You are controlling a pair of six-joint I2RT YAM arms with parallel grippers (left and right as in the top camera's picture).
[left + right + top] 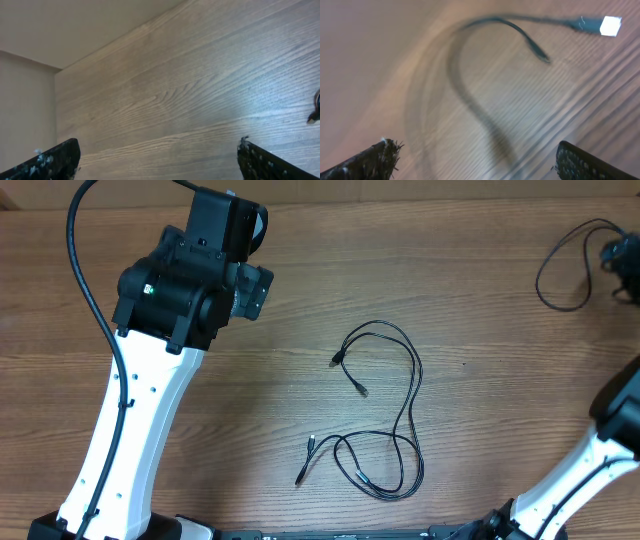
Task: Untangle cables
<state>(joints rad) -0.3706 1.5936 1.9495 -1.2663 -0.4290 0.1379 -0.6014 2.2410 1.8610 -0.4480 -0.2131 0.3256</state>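
Note:
Thin black cables [405, 395] lie loosely looped together in the middle of the table, with small plugs at their ends [337, 360] [300, 476]. Another thin black cable [560, 275] lies looped at the far right. In the right wrist view it is blurred [470, 100], with a silver-tipped plug [610, 25]. My right gripper [475, 155] is open and empty above this cable. My left gripper [157, 155] is open and empty over bare wood at the far left. A dark cable end [315, 107] shows at that view's right edge.
The left arm [190, 280] stands over the far left of the wooden table [300, 280]. The right arm [610, 440] rises at the right edge. The table's far edge and a wall [75, 30] show in the left wrist view.

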